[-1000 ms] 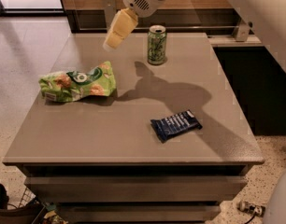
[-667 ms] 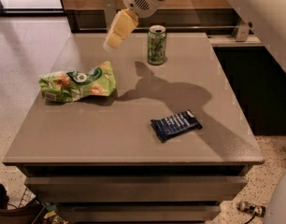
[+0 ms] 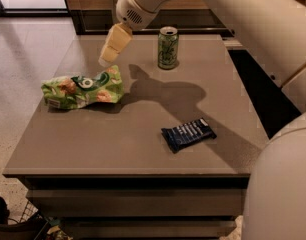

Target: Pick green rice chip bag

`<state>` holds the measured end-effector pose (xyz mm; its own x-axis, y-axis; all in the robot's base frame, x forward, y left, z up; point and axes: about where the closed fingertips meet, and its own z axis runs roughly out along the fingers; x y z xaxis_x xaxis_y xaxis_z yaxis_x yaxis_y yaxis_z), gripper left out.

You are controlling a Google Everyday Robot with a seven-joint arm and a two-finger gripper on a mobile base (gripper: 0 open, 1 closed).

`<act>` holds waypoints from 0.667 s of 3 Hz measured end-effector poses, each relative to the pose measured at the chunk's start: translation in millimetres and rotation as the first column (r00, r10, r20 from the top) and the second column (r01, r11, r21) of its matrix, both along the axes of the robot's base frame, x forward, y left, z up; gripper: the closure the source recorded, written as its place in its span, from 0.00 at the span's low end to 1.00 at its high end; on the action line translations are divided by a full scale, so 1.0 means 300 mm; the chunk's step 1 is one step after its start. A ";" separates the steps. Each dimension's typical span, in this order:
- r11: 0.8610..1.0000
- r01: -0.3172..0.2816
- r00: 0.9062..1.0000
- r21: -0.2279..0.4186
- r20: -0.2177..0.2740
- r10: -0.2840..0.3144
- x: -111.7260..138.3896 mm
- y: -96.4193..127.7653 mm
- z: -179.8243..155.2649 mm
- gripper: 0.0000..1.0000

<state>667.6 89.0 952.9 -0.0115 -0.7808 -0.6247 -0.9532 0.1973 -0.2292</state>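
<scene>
Here, in the one camera view, the cream gripper [image 3: 105, 60] hangs over the grey table [image 3: 143, 156], jaws open, and the light green wrinkly foil rice chip bag [image 3: 83, 90] lies on the table just below and left of it, long axis running left to right.

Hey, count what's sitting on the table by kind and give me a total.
Snack bags: 1, green rice chip bag
Drink cans: 1, green can
Flat wrappers: 1, dark blue wrapper
Total: 3
The end effector hangs over the table near the bag's right end.
</scene>
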 end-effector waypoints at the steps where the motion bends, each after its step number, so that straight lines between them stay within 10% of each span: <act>1: 0.998 -0.064 0.995 0.029 -0.074 0.066 -0.004 0.123 -0.148 0.00; 2: 0.988 -0.128 0.979 0.085 -0.149 0.139 -0.031 0.248 -0.278 0.00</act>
